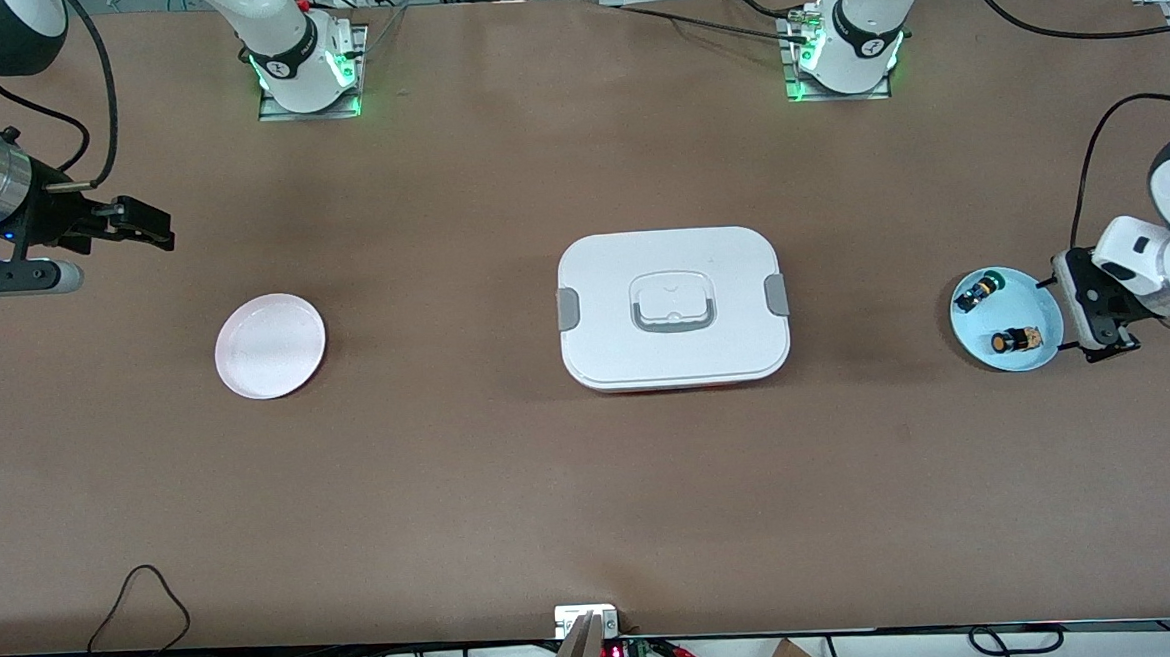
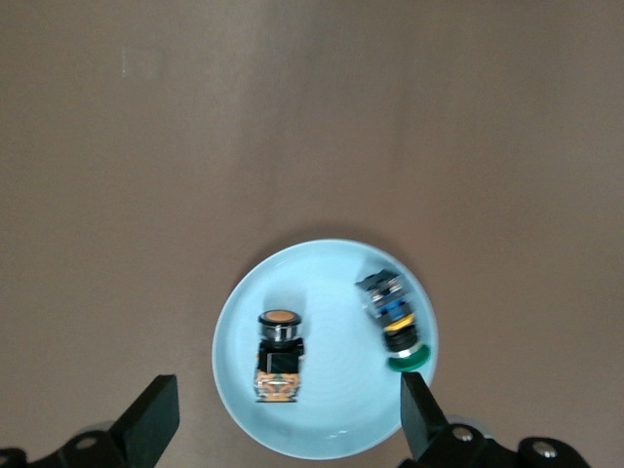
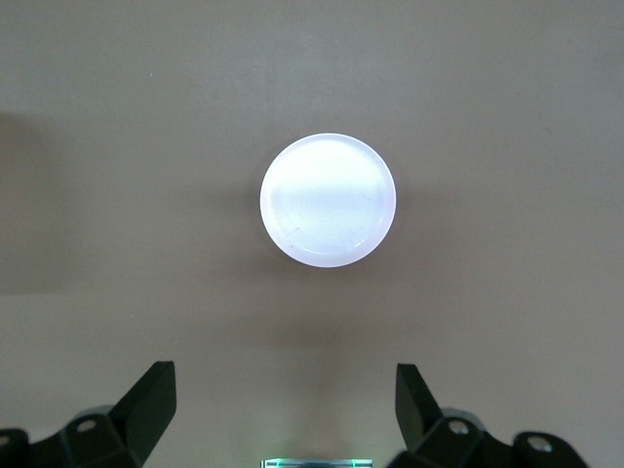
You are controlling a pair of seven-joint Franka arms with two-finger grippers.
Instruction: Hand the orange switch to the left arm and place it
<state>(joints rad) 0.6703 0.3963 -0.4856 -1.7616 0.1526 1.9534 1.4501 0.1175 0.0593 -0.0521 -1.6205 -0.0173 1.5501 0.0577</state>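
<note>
The orange switch (image 1: pixel 1014 340) lies on its side in a light blue plate (image 1: pixel 1024 290) near the left arm's end of the table. It also shows in the left wrist view (image 2: pixel 279 353), with its orange cap and tan body. My left gripper (image 1: pixel 1095 317) hangs above this plate (image 2: pixel 331 419), open and empty, its jaws wide apart (image 2: pixel 288 392). The white box (image 1: pixel 672 307) stands shut at the table's middle. My right gripper (image 1: pixel 144 226) is open and empty in the air near the right arm's end (image 3: pixel 283 390).
A black-and-blue switch with a green cap (image 1: pixel 979 291) lies in the same blue plate (image 2: pixel 395 322). A pale pink plate (image 1: pixel 270 345) sits empty toward the right arm's end, also seen in the right wrist view (image 3: pixel 328 199). Cables run along the table's near edge.
</note>
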